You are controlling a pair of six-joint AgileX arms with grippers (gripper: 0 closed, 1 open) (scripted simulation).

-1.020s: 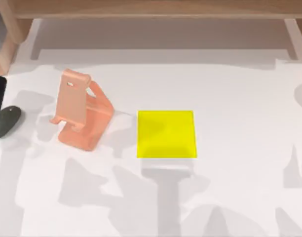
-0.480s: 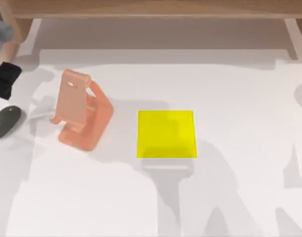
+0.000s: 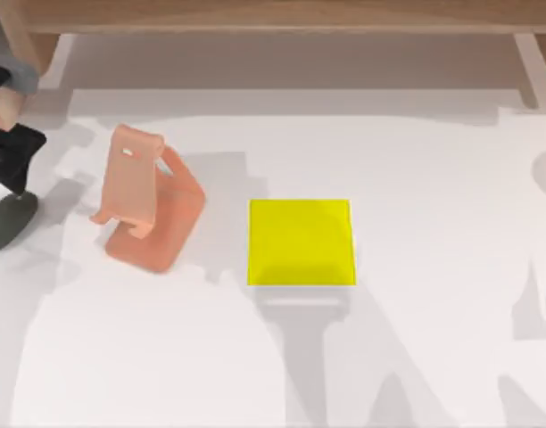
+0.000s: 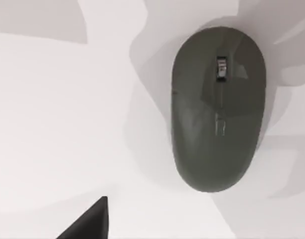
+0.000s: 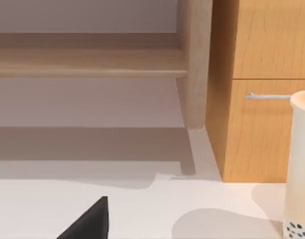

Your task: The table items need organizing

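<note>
Since a moment ago the left gripper has swung over the mouse, which lies below its fingers, whose spread I cannot tell; reaching seems underway, next calling for a centred descent; right arm parked.

White tabletop with soft grey shadows all over it, light coming from above. Light wooden frame runs along the far edge. Off to the side there's a wooden cabinet with a thin metal handle.
</note>
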